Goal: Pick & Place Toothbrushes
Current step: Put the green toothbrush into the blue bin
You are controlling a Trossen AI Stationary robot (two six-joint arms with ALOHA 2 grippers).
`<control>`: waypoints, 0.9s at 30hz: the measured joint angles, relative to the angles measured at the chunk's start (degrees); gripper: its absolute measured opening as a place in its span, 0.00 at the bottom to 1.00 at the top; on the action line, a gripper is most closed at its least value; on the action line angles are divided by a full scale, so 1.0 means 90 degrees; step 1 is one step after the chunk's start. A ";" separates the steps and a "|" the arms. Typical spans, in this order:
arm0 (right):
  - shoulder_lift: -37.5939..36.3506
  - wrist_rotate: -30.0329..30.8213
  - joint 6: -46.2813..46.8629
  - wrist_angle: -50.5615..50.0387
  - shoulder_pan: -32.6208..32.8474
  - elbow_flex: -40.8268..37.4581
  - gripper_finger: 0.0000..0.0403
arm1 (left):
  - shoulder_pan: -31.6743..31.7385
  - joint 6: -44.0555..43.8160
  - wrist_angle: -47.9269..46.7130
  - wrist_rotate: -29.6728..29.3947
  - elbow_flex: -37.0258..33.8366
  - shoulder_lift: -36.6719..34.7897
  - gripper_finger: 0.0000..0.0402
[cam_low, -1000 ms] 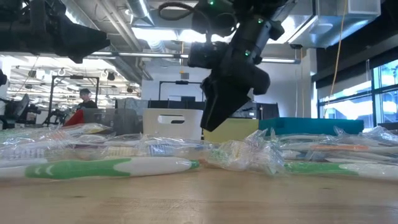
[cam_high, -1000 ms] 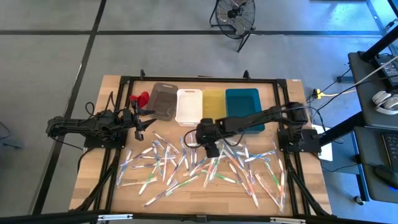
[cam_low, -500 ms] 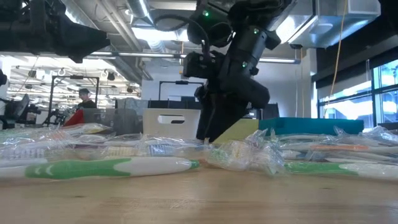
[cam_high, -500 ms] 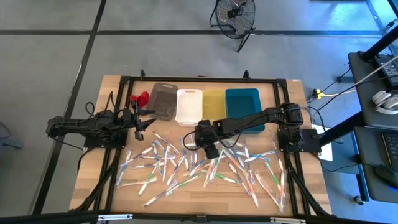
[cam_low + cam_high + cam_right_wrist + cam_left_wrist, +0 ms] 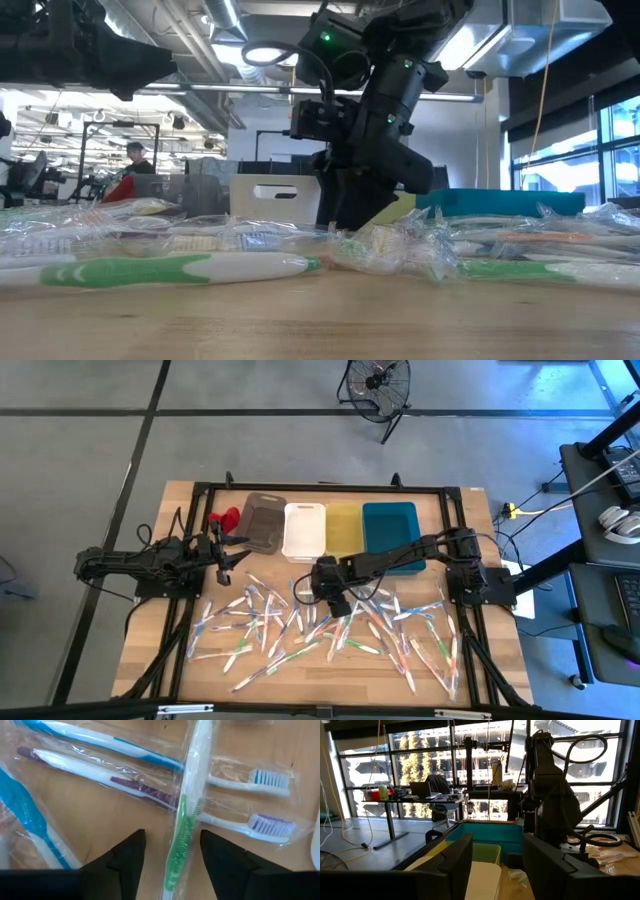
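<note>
**Right hand low over a green-and-white toothbrush**

The toothbrushes [image 5: 320, 628] lie scattered in clear wrappers across the near half of the wooden surface [image 5: 180, 520], dozens of them crossing one another. In the right wrist view, a green-and-white toothbrush [image 5: 184, 827] lies between the right hand's two dark fingers [image 5: 127, 855], which stand apart on either side of it without pinching it; it crosses over a purple-and-white one [image 5: 150, 792] and a blue-and-white one [image 5: 115, 742].

The right hand [image 5: 333, 600] is down at the far edge of the pile, near the middle of the surface, its tips among the wrappers in the low view [image 5: 355, 215]. It holds nothing.

Behind the pile, four bins stand in a row: grey [image 5: 264, 522], white [image 5: 304, 528], yellow [image 5: 343, 526] and teal [image 5: 390, 530]. A small red object [image 5: 226, 517] lies beside the grey bin.

The left hand [image 5: 224, 560] waits near the grey bin, its fingers [image 5: 457, 860] partly open and empty.
</note>
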 joint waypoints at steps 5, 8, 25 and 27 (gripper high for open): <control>0.0011 -0.0002 -0.0002 0.0026 0.0006 -0.0002 0.34 | 0.0000 0.0000 0.0001 0.0000 0.0000 0.0000 0.41; 0.0017 -0.0007 -0.0002 0.0052 0.0010 -0.0005 0.23 | 0.0000 -0.0050 0.0001 0.0003 0.0000 0.0000 0.40; -0.0225 0.0796 -0.0040 -0.0084 0.0163 0.0067 0.03 | 0.0000 -0.0056 -0.0003 0.0007 0.0000 0.0000 0.39; -0.0263 0.0927 -0.0021 -0.0268 0.0241 0.0335 0.03 | 0.0000 -0.0056 -0.0003 0.0007 0.0000 0.0000 0.39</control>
